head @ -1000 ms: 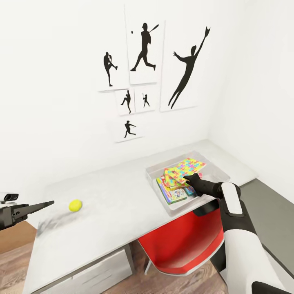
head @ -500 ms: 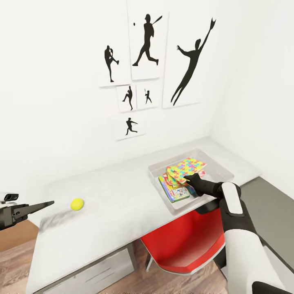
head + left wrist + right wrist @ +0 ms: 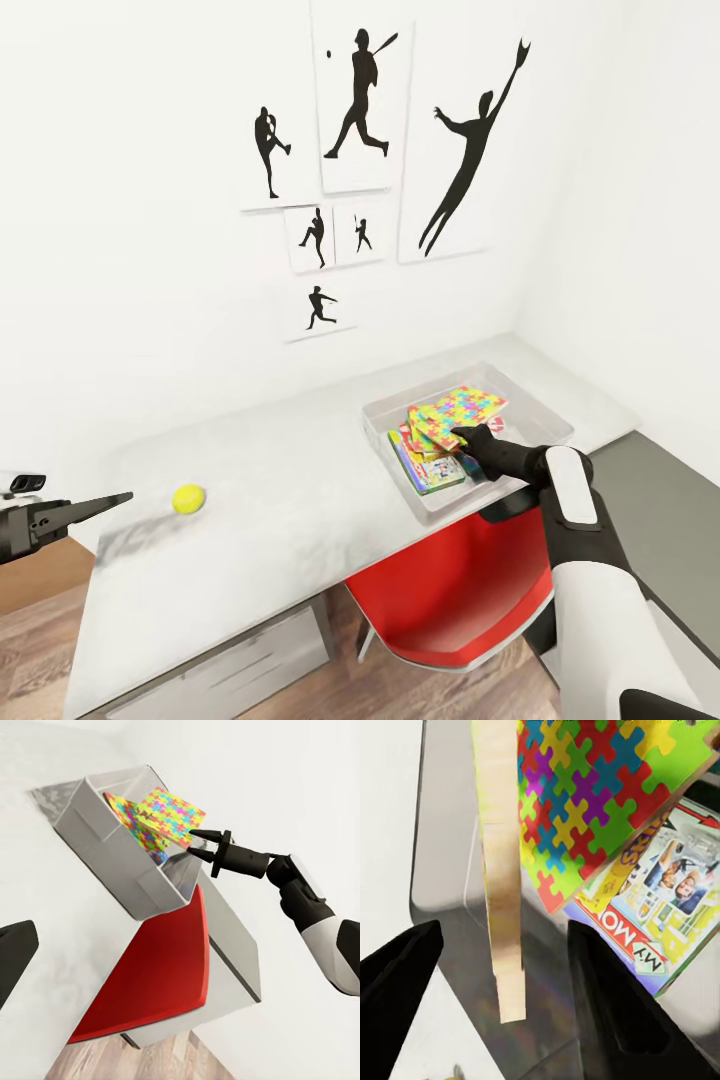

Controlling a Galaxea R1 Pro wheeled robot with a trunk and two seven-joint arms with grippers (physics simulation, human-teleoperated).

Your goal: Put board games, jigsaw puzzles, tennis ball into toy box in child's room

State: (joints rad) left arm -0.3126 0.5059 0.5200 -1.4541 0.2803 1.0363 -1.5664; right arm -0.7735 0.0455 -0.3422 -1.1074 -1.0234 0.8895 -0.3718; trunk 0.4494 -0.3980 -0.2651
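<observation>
The translucent toy box stands on the pale grey table at the right. Board games lie flat in it. Two jigsaw puzzles lean on them: one tilted face up, the other lower under it. My right gripper is open at the upper puzzle's near corner. In the right wrist view a puzzle's tan edge stands between the fingers of the right gripper, with a gap on each side. The tennis ball rests on the table at the left, just right of my open left gripper.
A red chair is tucked under the table below the toy box. White drawers sit under the table's left part. A lower dark grey section runs to the right. Black baseball silhouette prints hang on the wall behind.
The camera has shifted a little. My right gripper stays at the puzzle's corner in the toy box. The ball and my left arm have not moved.
</observation>
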